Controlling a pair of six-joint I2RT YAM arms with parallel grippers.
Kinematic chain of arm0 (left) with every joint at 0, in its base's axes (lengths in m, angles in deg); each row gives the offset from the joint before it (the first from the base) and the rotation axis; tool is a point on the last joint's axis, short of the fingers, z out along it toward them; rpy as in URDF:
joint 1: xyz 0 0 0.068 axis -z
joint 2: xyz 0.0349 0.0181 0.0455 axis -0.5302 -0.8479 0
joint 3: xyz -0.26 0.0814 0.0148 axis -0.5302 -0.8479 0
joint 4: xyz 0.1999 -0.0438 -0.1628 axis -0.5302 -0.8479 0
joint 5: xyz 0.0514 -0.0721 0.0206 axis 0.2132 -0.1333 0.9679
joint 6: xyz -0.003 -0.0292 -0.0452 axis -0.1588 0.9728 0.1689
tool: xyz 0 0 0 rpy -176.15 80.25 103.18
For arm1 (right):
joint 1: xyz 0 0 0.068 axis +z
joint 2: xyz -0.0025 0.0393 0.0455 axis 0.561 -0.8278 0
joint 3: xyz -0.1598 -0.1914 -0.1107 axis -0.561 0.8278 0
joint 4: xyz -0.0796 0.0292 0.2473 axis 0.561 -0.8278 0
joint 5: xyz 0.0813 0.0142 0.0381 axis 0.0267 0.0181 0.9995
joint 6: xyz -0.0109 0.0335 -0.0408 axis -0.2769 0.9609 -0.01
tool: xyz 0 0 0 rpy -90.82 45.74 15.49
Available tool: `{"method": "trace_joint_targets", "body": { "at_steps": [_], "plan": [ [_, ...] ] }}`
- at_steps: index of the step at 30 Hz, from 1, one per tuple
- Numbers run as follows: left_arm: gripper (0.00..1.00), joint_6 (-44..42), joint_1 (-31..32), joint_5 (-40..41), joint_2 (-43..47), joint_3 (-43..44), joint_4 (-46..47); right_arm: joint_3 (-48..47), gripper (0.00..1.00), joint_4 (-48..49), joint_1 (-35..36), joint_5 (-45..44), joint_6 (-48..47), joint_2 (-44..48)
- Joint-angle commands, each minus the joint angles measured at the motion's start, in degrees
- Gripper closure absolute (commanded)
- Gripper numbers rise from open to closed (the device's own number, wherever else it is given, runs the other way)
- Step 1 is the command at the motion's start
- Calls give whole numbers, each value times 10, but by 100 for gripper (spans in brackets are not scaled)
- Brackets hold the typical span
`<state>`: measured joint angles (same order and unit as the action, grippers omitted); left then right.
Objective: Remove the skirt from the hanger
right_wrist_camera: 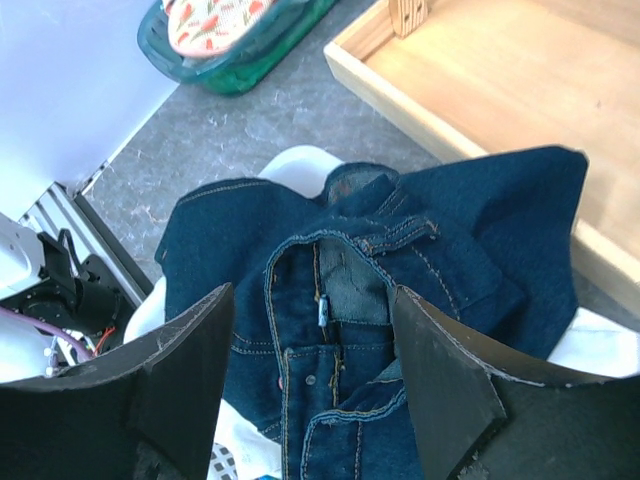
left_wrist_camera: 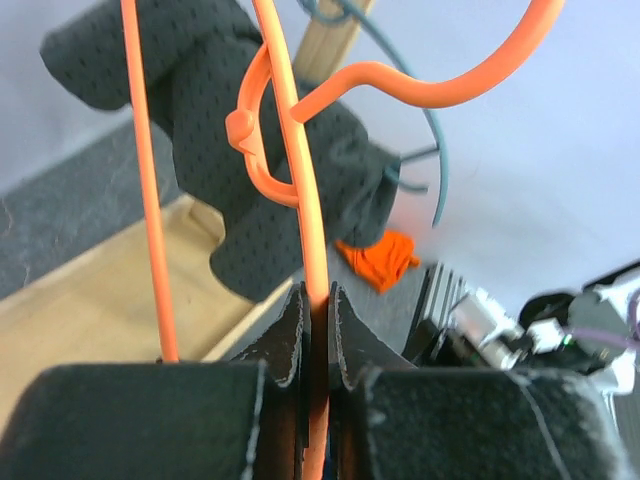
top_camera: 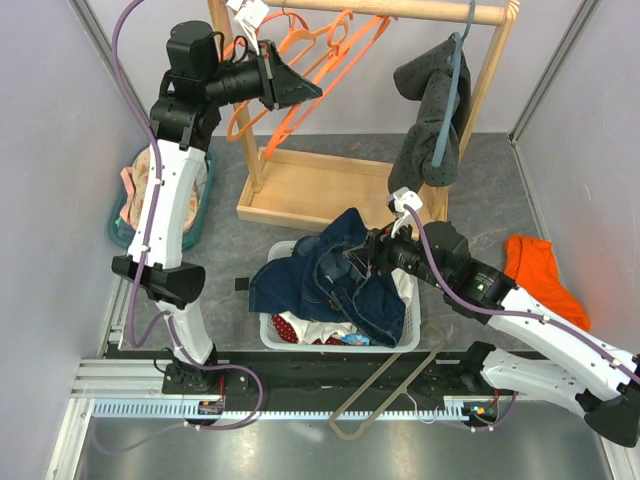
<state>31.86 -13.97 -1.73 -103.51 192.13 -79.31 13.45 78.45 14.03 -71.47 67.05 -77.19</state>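
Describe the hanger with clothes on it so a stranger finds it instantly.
Find the wooden rack behind the white basket and follow its top rail to the right end. The grey-blue hanger there carries a dark grey garment; the hangers to its left are orange and bare.

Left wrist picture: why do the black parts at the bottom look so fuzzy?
Left wrist view: the fingers sit too near the lens, so they blur, with the orange hanger pinched between them; right wrist view: stitching on the denim is crisp; top view: even light, soft shadows.
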Motion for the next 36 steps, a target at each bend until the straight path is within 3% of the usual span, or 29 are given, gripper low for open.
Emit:
{"method": "trace_joint_targets", "body": {
  "at_steps": [1, 10, 18, 36],
  "plan": [
    [98, 111, -15, 35, -34, 16, 128, 5, 29, 35, 2, 12, 20, -5],
    [98, 219, -33, 54, -90, 36, 238, 5, 30, 40, 2, 18, 30, -10],
    [98, 250, -35, 67, -118, 48, 288, 20, 31, 49, 2, 30, 49, -6],
    [98, 195, -34, 88, -125, -1, 236, 17, 31, 34, 2, 23, 48, 24]
  ]
}}
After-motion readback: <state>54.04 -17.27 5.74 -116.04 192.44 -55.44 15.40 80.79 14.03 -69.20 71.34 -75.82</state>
